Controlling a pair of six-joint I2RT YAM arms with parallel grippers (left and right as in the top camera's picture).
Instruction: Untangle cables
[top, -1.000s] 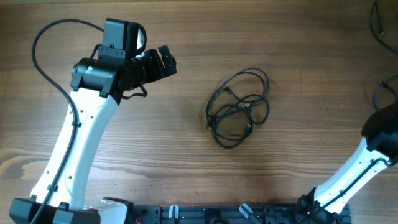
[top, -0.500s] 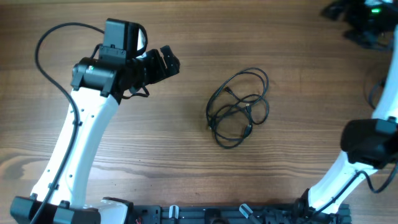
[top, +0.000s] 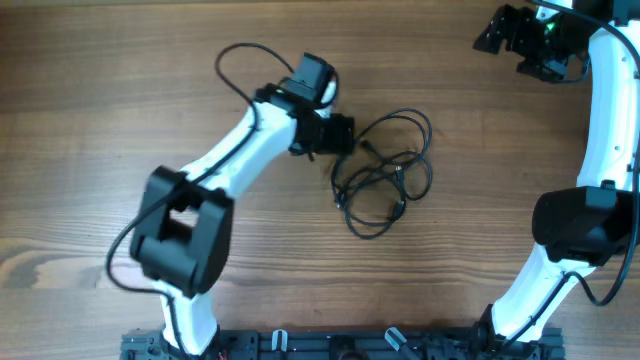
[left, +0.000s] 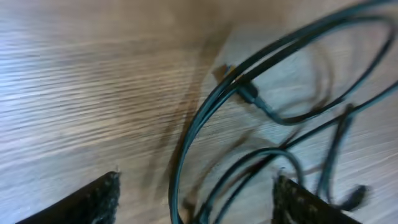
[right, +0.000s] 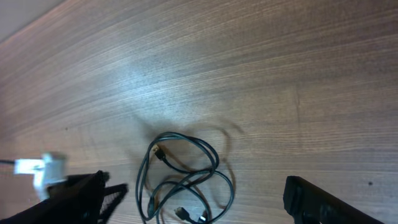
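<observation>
Grasping looks to be the step in hand. The left end effector (top: 341, 134) hangs low at the upper-left edge of the cables (top: 385, 175), which lie in one loose bundle near the middle of the table (top: 100, 70), and no strand looks separated yet. In the left wrist view its dark fingertips (left: 96, 199) stand well apart at the bottom corners with a curved strand running between them. The jaws are open and hold nothing. The right end effector (top: 508, 45) is at the far right corner of the table, well apart from the bundle, also spread wide and empty. The next move probably calls for closing on one outer loop alone, not on the crossing strands beside it, then drawing it outward while the other arm comes in to pin the rest, since a bundle this light would likely slide along whole. The cables are thin, black, round and smooth – limp enough to fall into overlapping ovals, with a small plug end (left: 249, 94) showing where one strand crosses another. Several strands cross in the lower half of the bundle, but how tightly they bind cannot be told. The table is pale brown wood with a fine straight grain – flat and matt.
</observation>
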